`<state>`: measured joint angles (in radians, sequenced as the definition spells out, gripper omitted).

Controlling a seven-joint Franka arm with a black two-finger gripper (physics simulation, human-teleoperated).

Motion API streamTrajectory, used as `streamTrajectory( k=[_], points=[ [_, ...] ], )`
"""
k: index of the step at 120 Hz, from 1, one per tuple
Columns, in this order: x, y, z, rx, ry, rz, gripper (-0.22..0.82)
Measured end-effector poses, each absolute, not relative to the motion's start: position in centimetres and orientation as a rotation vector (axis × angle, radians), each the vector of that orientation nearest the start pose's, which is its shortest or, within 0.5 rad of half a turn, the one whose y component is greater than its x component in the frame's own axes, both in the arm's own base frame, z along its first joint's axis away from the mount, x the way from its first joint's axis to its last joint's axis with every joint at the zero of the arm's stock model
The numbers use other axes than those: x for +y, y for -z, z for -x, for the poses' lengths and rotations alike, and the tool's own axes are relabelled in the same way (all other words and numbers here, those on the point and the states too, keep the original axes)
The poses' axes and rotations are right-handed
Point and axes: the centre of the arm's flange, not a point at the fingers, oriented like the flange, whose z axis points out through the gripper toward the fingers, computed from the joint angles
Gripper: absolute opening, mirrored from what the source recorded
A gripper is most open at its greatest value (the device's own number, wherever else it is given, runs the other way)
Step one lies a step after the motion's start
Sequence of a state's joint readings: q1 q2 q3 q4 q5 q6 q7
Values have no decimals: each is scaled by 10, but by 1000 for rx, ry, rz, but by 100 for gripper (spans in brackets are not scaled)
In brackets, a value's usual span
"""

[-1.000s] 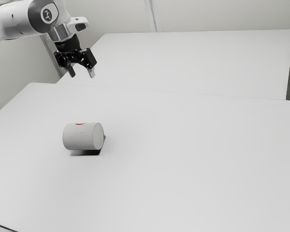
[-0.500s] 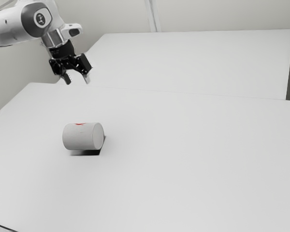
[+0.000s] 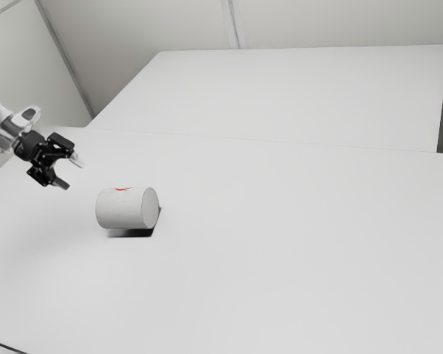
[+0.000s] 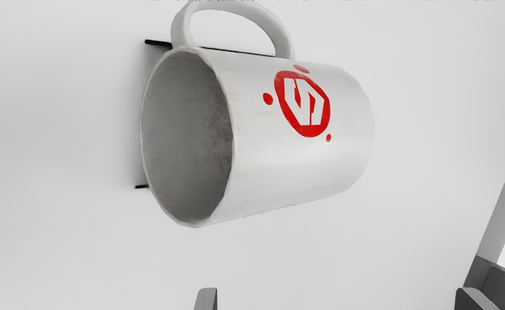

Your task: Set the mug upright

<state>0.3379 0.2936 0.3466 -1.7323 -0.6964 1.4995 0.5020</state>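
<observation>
In the exterior view my gripper [image 3: 68, 172] hangs above the table at the left, tilted, its fingers spread and nothing between them. The white mug [image 3: 125, 208] lies on its side just beyond, toward the exterior view's right and a little lower. A gap separates the two. In the wrist view the mug [image 4: 295, 142] shows its open mouth, its handle and a red logo on its wall. My gripper [image 4: 334, 299] has its two fingertips far apart there, short of the mug's side.
The white table [image 3: 280, 251] spreads around the mug. Behind it in the exterior view stands another white surface [image 3: 295, 96]. A dark thin line [image 3: 6, 346] runs at the near left corner.
My gripper has moved down and toward the exterior view's left, and the hand has tilted so the fingers point more toward the exterior view's right. The mug has stayed put.
</observation>
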Motion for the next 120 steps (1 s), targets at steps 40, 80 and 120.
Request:
streamTrajectory(
  k=[40,80,120],
  points=[
    [303,-308,-507,324,-16,-2082,60],
    [287,-278,-507,257,-152,-1856,60],
    [281,-274,-508,167,-211,-1808,0]
  ],
)
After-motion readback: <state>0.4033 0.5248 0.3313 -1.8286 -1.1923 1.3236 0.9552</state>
